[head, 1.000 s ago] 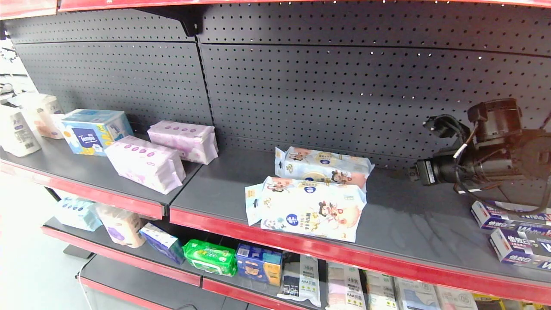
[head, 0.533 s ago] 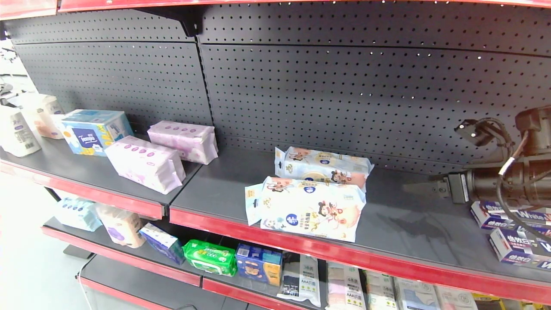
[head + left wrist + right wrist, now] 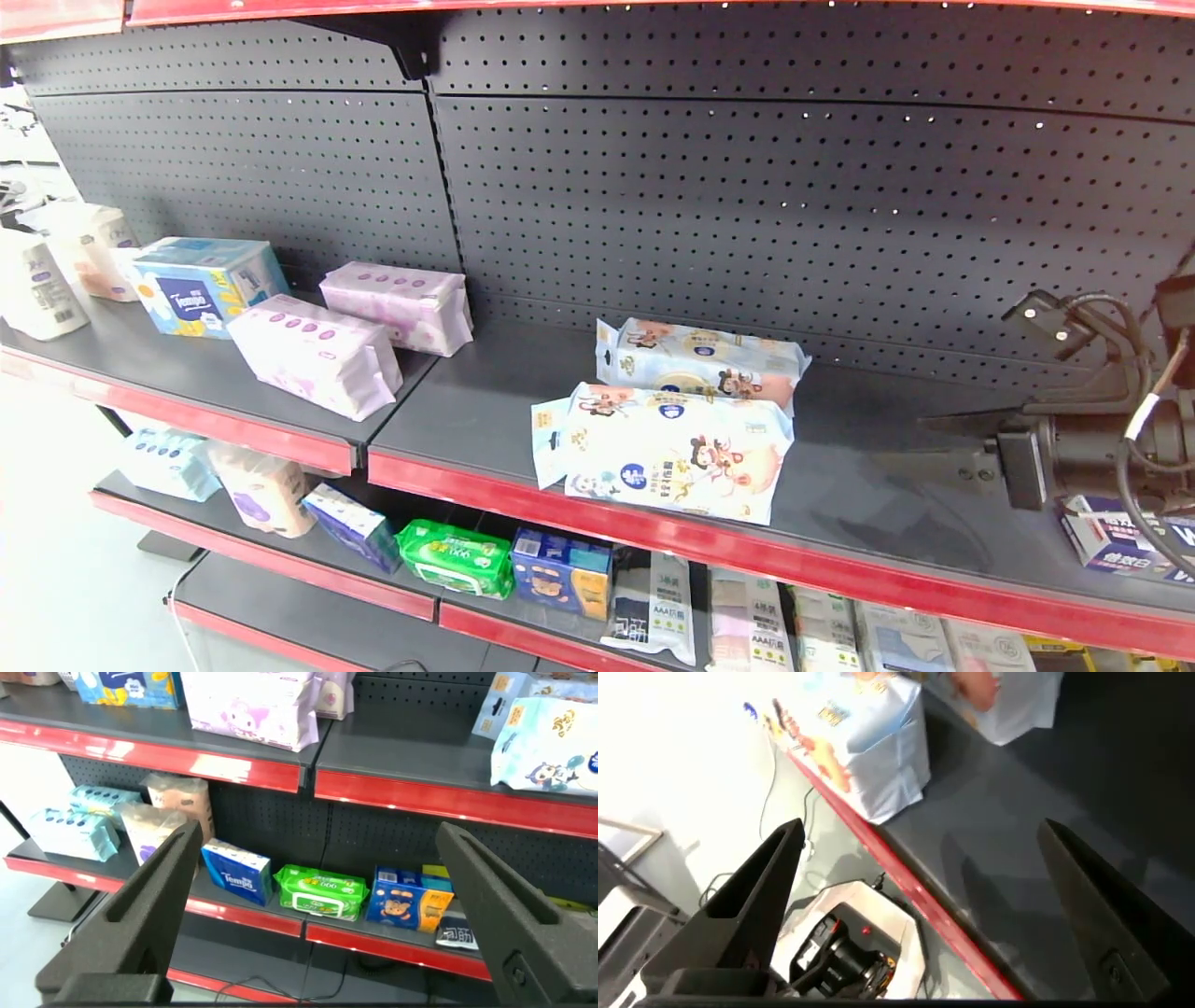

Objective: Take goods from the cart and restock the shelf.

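Stock on the shelf (image 3: 887,504) starts at the left with white packs, then a blue tissue box (image 3: 210,283) and two pink packs (image 3: 316,353) lying side by side. Below them, the left tool (image 3: 318,831) hangs in front of the lower tiers, facing a green pack (image 3: 322,891); its jaws are spread wide with nothing between them. In the middle bay two cartoon-printed packs (image 3: 672,448) lie flat, one behind the other and touching, the front one close to the red lip. To their right is a bare stretch of shelf board. The right tool (image 3: 943,443) hovers low over it, near the front edge, fingers wide apart and empty. Just beyond it a blue-and-white box (image 3: 1111,541) sits at the far right. With both tools empty and goods lying on the board, a placement looks finished rather than under way. The gap between the cartoon-printed packs and the box suggests room for more, so the job seems partway through, with another pick-up from the cart probably due.
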